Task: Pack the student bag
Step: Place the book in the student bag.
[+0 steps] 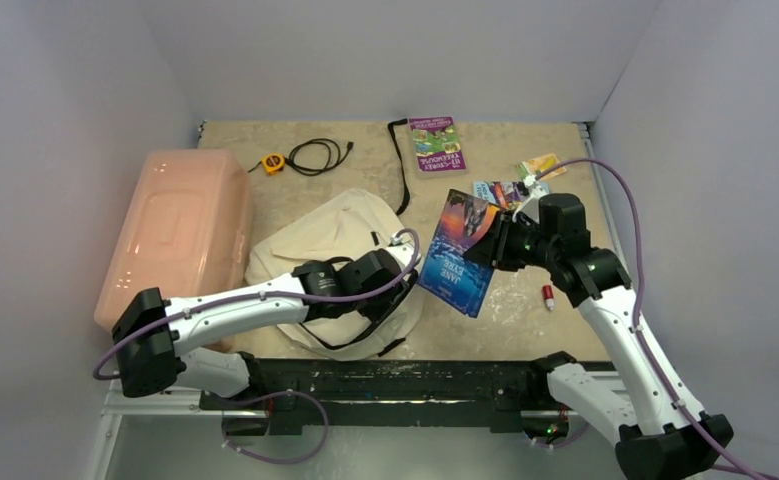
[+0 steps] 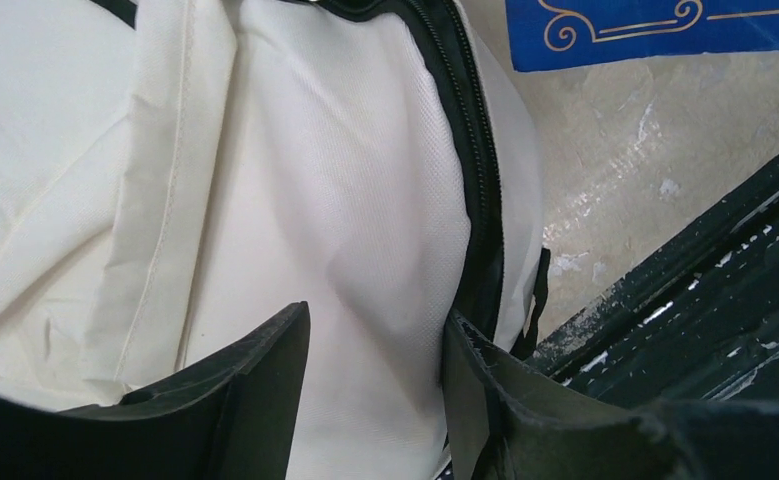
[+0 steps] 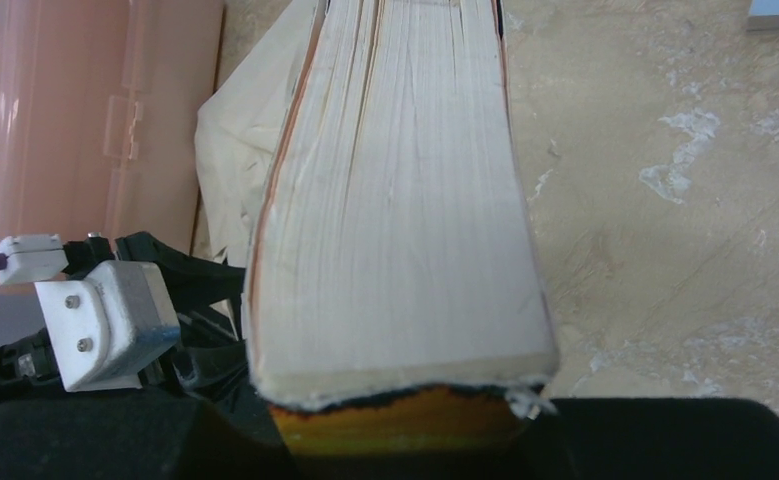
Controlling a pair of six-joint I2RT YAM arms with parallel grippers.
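Nearest you, your left gripper (image 2: pixel 375 335) is down on the near right part of the student bag (image 1: pixel 315 240), which lies slumped on the table (image 1: pixel 525 320) just left of centre, its near edge close to the black rail that carries the arm bases. In the left wrist view the two dark fingers (image 2: pixel 265 370) stand partly apart with a swell of cream canvas between them, and the right-hand finger lies against the black zipper trim (image 2: pixel 470 170). You cannot tell from these views whether the canvas is pinched or the fingers only rest on it. Just to the right of the bag, your right gripper (image 1: pixel 492 247) is closed on a blue book (image 1: pixel 458 255) and holds it by its upper right edge, tilted, with its lower corner near the bag's right side. The right wrist view looks straight along the book's cream page edges, with the bag and the left arm behind it on the left. A small red and white item (image 1: pixel 547 296) lies on the table under the right arm. The pink bin (image 1: pixel 180 225) sits against the bag's left side. Beyond the gripped book lie some colourful booklets (image 1: pixel 500 190). A black strap (image 1: pixel 400 170) runs from the bag toward the back. At the far edge are a yellow tape measure (image 1: pixel 274 162), a coiled black cable (image 1: pixel 320 155) and a purple book (image 1: pixel 437 143).
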